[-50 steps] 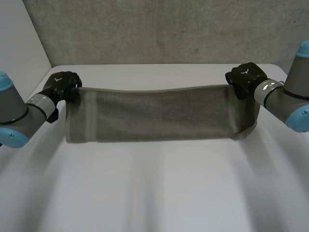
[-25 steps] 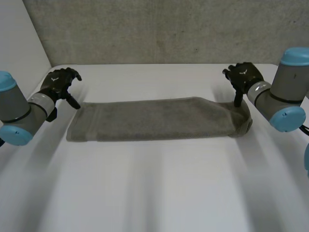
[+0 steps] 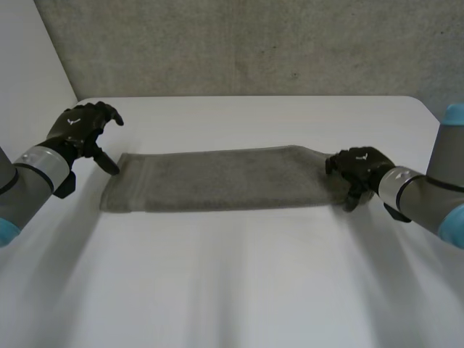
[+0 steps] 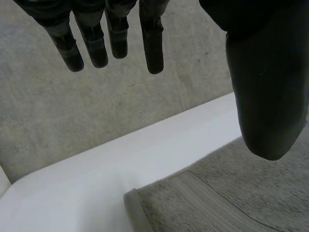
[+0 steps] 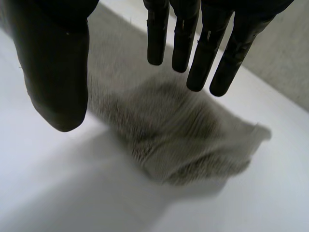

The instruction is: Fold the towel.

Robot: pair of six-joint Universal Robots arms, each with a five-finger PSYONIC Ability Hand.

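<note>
The grey towel [image 3: 217,177] lies flat on the white table [image 3: 232,283] as a long folded strip running left to right. My left hand [image 3: 78,129] hovers just off its left end, open, fingers spread and holding nothing. In the left wrist view the left hand [image 4: 263,96] hangs above the towel's corner [image 4: 217,198], apart from it. My right hand [image 3: 359,170] sits low at the towel's right end, open. In the right wrist view the right hand [image 5: 58,72] has straight fingers over the rumpled end of the towel [image 5: 183,140], with no cloth pinched.
A grey concrete wall [image 3: 239,43] rises behind the table's far edge. A pale side wall [image 3: 29,65] stands at the left. Bare tabletop stretches in front of the towel.
Both hands let go of the towel's raised edge, and it dropped flat onto the table. The right hand then came down and nearer, to the towel's right end; the left drew slightly away.
</note>
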